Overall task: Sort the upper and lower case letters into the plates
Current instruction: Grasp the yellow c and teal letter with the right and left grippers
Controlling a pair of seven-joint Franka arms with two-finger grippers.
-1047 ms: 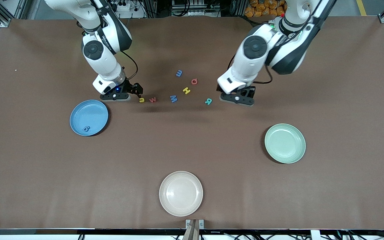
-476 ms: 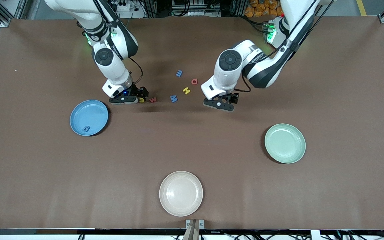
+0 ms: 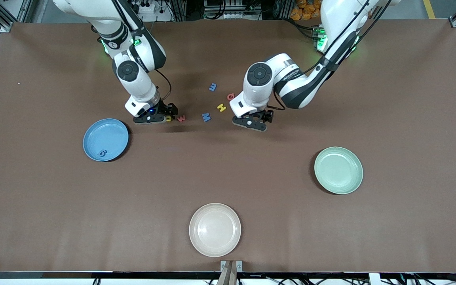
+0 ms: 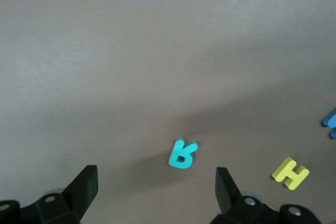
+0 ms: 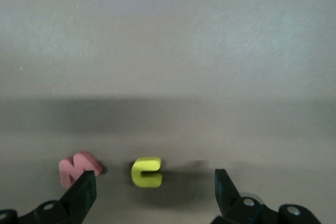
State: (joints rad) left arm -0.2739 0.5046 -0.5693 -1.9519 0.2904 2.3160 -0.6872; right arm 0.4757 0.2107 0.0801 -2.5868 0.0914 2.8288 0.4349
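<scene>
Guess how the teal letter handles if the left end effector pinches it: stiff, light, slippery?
The teal letter looks chunky with a matte face, so probably stiff and not very slippery. It is tiny beside the plates, so likely very light; a touch from one finger may slide or spin it. It lies flat on the table, so it should not roll or tip.

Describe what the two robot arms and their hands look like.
Both arms are glossy white with black joint sections and round dark grey caps at the joints. Green lights glow near the upper joints, and thin black cables loop along each wrist. The left hand and right hand are black, each with two short black fingers.
</scene>
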